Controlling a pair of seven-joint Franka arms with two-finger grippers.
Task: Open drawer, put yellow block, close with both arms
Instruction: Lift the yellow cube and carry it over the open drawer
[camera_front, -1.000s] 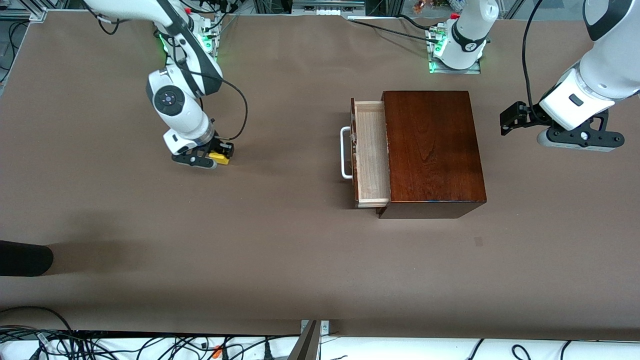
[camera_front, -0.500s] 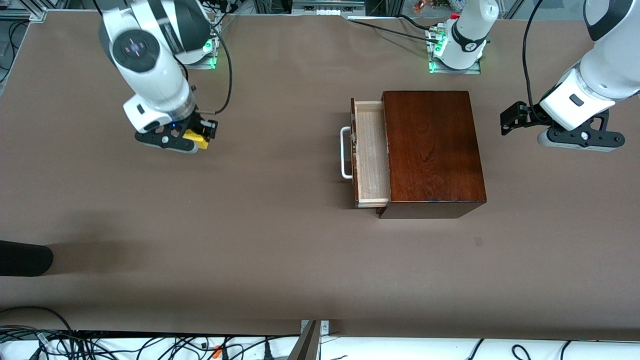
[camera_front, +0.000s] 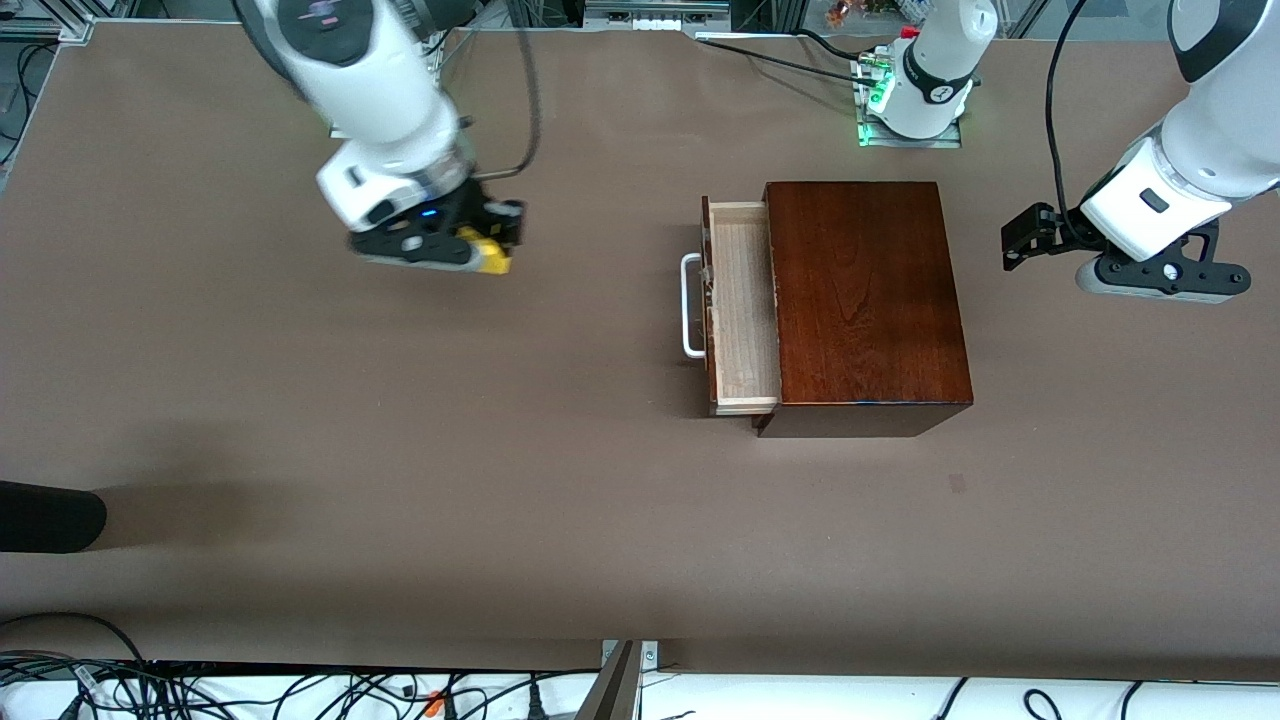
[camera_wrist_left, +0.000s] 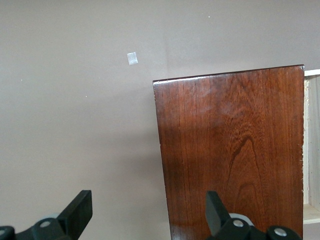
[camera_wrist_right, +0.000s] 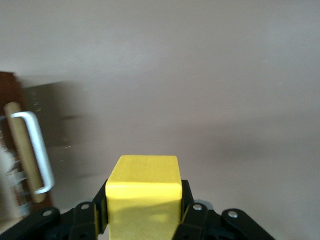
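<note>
While we carry the yellow block (camera_front: 489, 259) clamped in our right hand (camera_front: 470, 252), it has risen from the bench (camera_front: 400, 450) and moved toward the open drawer (camera_front: 742, 305), at three o'clock from it. Our left hand (camera_wrist_left: 145, 220) waits apart to the right of the box (camera_wrist_left: 235, 150). The right wrist view shows the handle (camera_wrist_right: 37, 150) at the left edge.
</note>
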